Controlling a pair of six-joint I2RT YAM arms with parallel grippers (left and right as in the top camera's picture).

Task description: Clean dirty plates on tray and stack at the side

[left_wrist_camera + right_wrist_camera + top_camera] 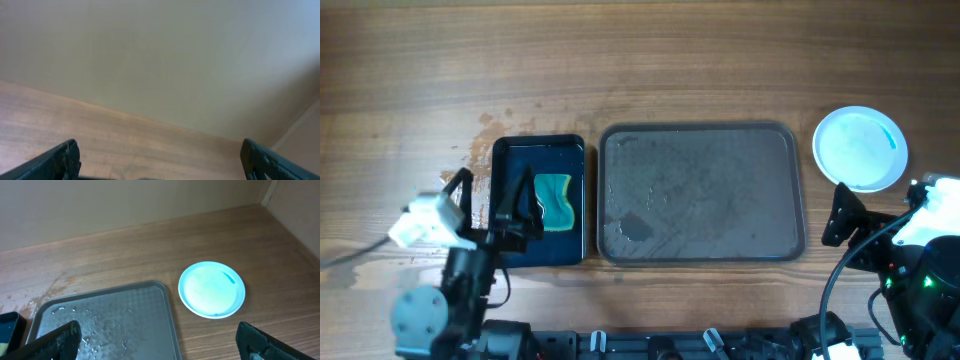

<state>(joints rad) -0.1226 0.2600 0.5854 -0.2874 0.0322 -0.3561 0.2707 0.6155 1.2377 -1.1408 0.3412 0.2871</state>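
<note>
The plates (861, 147) form a white round stack with a faint bluish tint on the wood to the right of the tray; I cannot tell how many are in it. They also show in the right wrist view (212, 289). The large dark grey tray (700, 192) holds no plate and has wet streaks; its right part shows in the right wrist view (107, 317). My left gripper (518, 205) is open and empty over the small black tray. My right gripper (843, 215) is open and empty near the front right, below the plates.
A glossy black small tray (539, 200) left of the big tray holds a green sponge (556, 201). Water spots mark the wood at its upper left. A plain wall stands behind the table in both wrist views.
</note>
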